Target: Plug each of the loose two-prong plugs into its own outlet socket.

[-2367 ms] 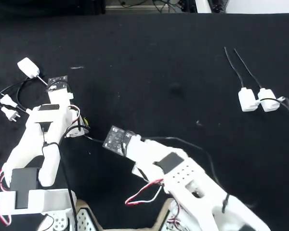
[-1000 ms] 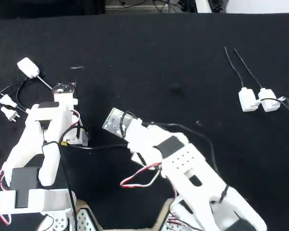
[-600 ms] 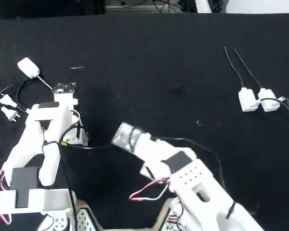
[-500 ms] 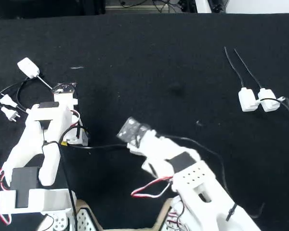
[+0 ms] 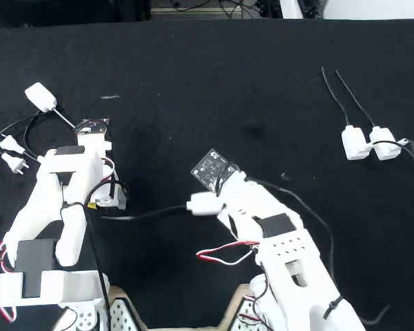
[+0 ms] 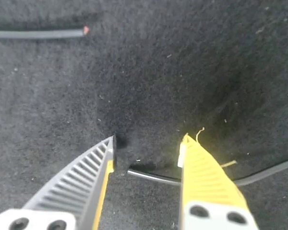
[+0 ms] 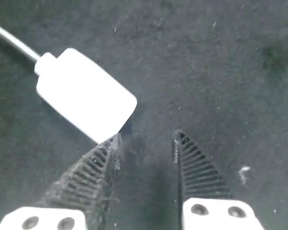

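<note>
moved rightward over the surface since the earlier frames is the right arm, and a white plug is now seen laid flat beside it, where none was seen before. its black cable is run leftward toward the left arm, which has been kept in place over the last second. the right end effector is held part open with nothing between its fingers, and the white plug is found just beside one fingertip. the left end effector is part open with nothing gripped, and a thin cord is seen lying under its tips. two small two-prong plugs and a white adapter are laid near the surface's left edge, well apart from the two white outlet sockets set side by side at the right.
</note>
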{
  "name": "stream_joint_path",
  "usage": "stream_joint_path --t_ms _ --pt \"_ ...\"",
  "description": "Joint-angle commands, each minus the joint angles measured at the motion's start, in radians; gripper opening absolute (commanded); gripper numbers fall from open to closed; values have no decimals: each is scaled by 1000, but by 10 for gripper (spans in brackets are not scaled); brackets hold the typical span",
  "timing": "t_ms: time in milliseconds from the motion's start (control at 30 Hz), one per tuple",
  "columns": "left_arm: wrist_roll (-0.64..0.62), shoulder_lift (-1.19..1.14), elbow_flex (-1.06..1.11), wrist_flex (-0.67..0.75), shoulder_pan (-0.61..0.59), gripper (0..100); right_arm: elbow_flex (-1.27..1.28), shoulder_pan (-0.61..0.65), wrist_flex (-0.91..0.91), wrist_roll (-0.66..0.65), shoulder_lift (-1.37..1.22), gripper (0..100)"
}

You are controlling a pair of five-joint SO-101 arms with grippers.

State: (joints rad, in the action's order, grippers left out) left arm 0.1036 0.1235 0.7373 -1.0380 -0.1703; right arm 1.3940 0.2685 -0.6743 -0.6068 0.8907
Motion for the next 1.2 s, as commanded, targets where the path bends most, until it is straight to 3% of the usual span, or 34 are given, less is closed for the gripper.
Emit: stream_joint_path --t_ms 0,100,200,333,467,567,733,867,1033,1167 --pt "2 11 -42 -11 -1 220 -47 -20 18 86 19 170" --pt "2 57 -31 -11 -2 220 -119 -12 -58 190 16 170" --pt "2 170 -4 -32 -16 220 -179 -2 -146 213 16 170" --pt "2 385 -21 -63 -136 220 -231 -2 -210 222 22 170" --pt "12 537 -64 -87 -269 223 -183 3 -107 310 18 168" --pt "87 543 -110 -117 -349 224 -82 -2 20 384 22 168" --pt "114 374 -246 -123 -449 224 -38 2 49 387 22 167" --pt "98 129 -437 -144 -455 224 -27 0 51 390 19 167" --pt "60 -158 -762 -273 -452 224 41 2 135 385 22 167" --pt "-23 -361 -987 -307 -447 224 51 3 155 384 22 167"
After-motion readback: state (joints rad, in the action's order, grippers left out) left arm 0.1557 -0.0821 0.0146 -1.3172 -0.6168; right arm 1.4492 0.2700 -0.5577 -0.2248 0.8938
